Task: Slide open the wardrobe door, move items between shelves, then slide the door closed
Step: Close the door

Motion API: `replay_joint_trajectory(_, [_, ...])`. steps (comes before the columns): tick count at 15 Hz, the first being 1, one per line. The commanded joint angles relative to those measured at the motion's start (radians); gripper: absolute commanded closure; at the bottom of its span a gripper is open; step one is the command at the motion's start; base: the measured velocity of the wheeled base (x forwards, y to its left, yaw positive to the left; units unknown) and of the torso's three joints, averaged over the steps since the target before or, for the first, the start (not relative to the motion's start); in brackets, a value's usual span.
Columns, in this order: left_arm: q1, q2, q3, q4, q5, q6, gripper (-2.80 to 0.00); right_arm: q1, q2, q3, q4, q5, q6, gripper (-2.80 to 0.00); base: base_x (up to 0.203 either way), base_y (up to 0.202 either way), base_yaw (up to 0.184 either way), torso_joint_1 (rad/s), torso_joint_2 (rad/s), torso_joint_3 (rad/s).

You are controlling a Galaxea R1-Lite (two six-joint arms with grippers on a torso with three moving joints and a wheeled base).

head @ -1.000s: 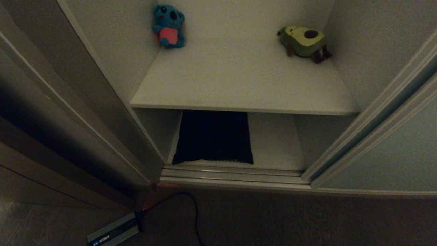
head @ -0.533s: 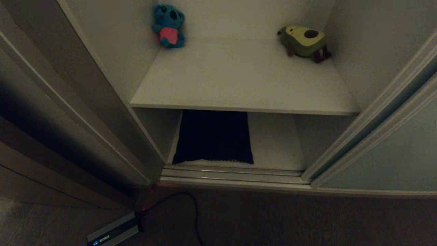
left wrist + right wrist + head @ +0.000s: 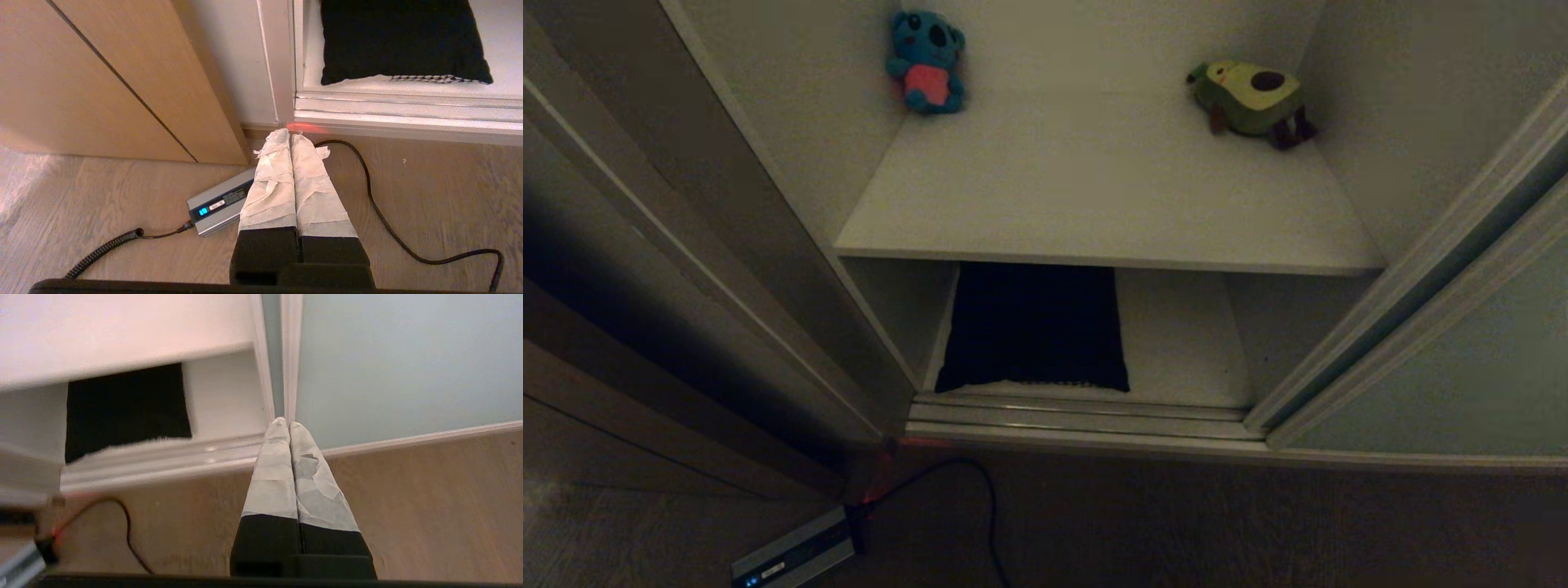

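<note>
Inside, wardrobe shelves (image 3: 1094,204) lie exposed, sliding door (image 3: 1445,367) already open; cushion (image 3: 1033,327) sits low, unmoved. Left gripper (image 3: 291,136) and right gripper (image 3: 284,424) both pinched closed, empty.

Head view dim and underexposed: wooden floor (image 3: 1176,531) near black, left side in deep shadow, upper shelf (image 3: 1094,196) the brightest area with a greenish-grey cast. Left wrist view well lit, warm and sharp, with a red glow on the door track (image 3: 310,127) and a pale light patch on the floor. Right wrist view bright; its shelf side smeared by motion blur, black cushion (image 3: 122,408) soft-edged.
</note>
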Motion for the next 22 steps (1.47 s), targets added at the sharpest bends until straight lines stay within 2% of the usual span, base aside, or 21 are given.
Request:
replay_joint_trajectory(1, [0.000,0.001,0.000,0.000,0.001,0.000,0.00,-0.135,0.084,-0.015,-0.021,0.127,-0.003,0.00,0.000,0.000,0.000,0.000,0.00,0.000])
replay_joint_trajectory(2, [0.000,0.001,0.000,0.000,0.001,0.000,0.00,-0.181,0.102,-0.020,-0.036,0.177,-0.008,0.00,0.000,0.000,0.000,0.000,0.00,0.000])
replay_joint_trajectory(4, [0.000,0.001,0.000,0.000,0.001,0.000,0.00,-0.249,0.129,-0.022,-0.048,0.220,-0.028,0.00,0.000,0.000,0.000,0.000,0.00,0.000])
replay_joint_trajectory(9, [0.000,0.001,0.000,0.000,0.001,0.000,0.00,-0.304,0.196,-0.006,-0.151,0.412,-0.023,0.00,0.000,0.000,0.000,0.000,0.00,0.000])
replay_joint_trajectory(19, [0.000,0.001,0.000,0.000,0.001,0.000,0.00,-0.300,0.363,0.031,-0.301,0.467,-0.021,0.00,0.000,0.000,0.000,0.000,0.00,0.000])
replay_joint_trajectory(22, [0.000,0.001,0.000,0.000,0.001,0.000,0.00,-0.301,0.411,0.020,-0.369,0.465,0.015,0.00,0.000,0.000,0.000,0.000,0.00,0.000])
